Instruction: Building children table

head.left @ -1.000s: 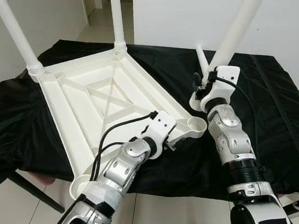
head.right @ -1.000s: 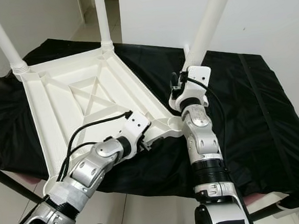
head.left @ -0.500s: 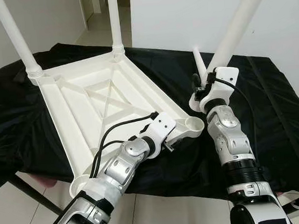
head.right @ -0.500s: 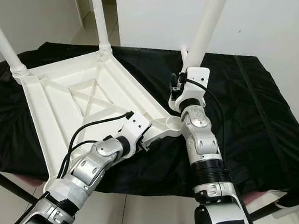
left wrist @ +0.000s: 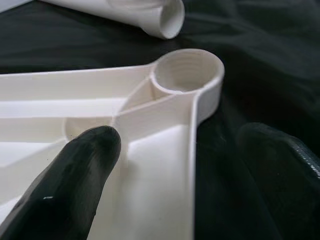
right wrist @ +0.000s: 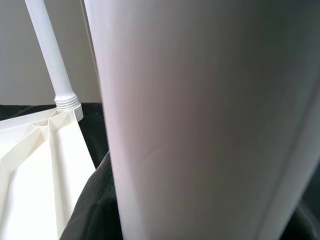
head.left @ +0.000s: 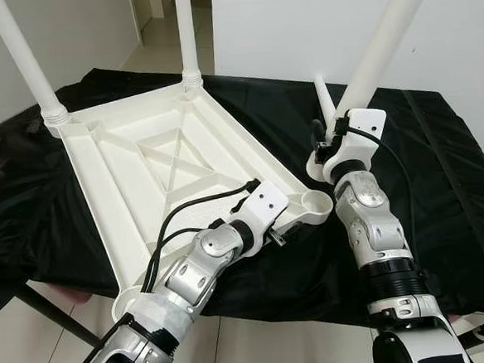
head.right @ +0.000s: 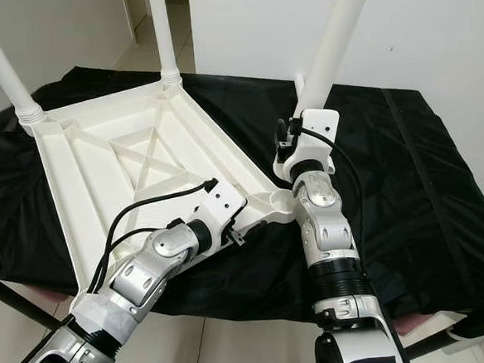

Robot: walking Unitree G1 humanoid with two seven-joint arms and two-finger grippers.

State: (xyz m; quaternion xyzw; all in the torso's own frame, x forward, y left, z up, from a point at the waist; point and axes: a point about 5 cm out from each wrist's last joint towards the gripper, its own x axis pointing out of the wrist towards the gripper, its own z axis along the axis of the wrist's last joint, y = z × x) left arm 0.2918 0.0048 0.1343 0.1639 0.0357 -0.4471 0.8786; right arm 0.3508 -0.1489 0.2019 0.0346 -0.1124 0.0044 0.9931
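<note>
A white plastic table top (head.left: pixel 101 183) lies upside down on a black cloth (head.left: pixel 441 176). Two white legs (head.left: pixel 25 55) (head.left: pixel 185 27) stand in its far corner sockets. The near right corner socket (head.left: pixel 315 200) is empty. My left gripper (head.left: pixel 293 218) is open at that corner. In the left wrist view one finger (left wrist: pixel 75 185) is inside the table top's rim and the other is outside on the cloth. My right gripper (head.left: pixel 326 138) is shut on a third leg (head.left: pixel 382 43), which slants up to the right just beyond the empty socket. A fourth leg (head.left: pixel 326 101) lies on the cloth behind it.
The cloth-covered work table ends close in front of me, with light floor (head.left: pixel 37 345) below its near edge. White walls stand behind, and a doorway (head.left: pixel 155 13) opens at the far left. Bare cloth spreads to the right of my right arm.
</note>
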